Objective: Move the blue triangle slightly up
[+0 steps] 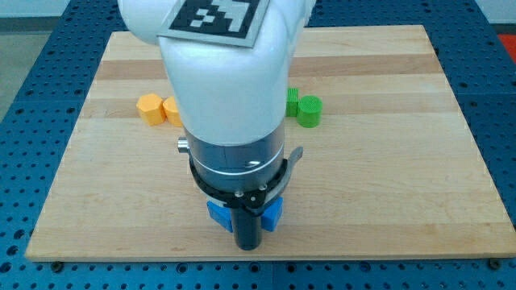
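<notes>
Two blue pieces show at the view's bottom, one on each side of my rod: one at the left (218,214) and one at the right (273,214). The arm hides most of both, so I cannot tell which is the blue triangle or whether they are one block. My tip (247,246) sits between and just below them, near the board's bottom edge. Whether it touches them is hidden.
An orange block (149,108) and a yellow block (172,109) lie together at the view's left. A green cylinder (308,111) and another green block (292,101), partly hidden by the arm, lie right of centre. The wooden board (387,161) rests on a blue pegboard table.
</notes>
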